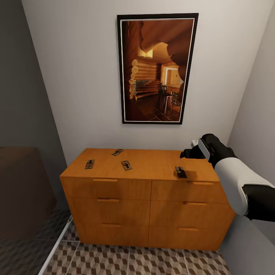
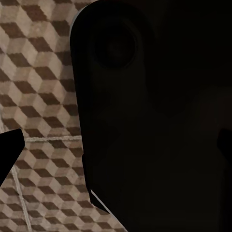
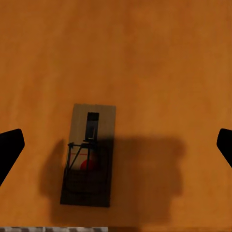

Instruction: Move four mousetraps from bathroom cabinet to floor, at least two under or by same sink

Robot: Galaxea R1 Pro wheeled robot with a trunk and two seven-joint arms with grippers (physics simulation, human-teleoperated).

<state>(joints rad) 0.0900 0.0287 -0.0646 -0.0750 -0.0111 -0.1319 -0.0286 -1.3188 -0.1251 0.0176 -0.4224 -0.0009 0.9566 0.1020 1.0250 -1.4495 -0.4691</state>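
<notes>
Mousetraps (image 1: 126,165), four, lie on cabinet (image 1: 152,164); right hand (image 3: 116,145) spread wide above one.

Dim, soft render — faint shadows

The cabinet (image 1: 145,191) is warm orange wood, and the four mousetraps (image 1: 126,165) on its top are dark brown slabs; in the right wrist view one mousetrap (image 3: 89,154) shows a paler tan board, black wire and a red spot. The bathroom floor (image 1: 133,261) carries a brown, beige and white cube pattern with pale grout lines, the wall (image 1: 76,76) is off-white, and the black-framed picture (image 1: 156,68) is amber and dark brown
</notes>
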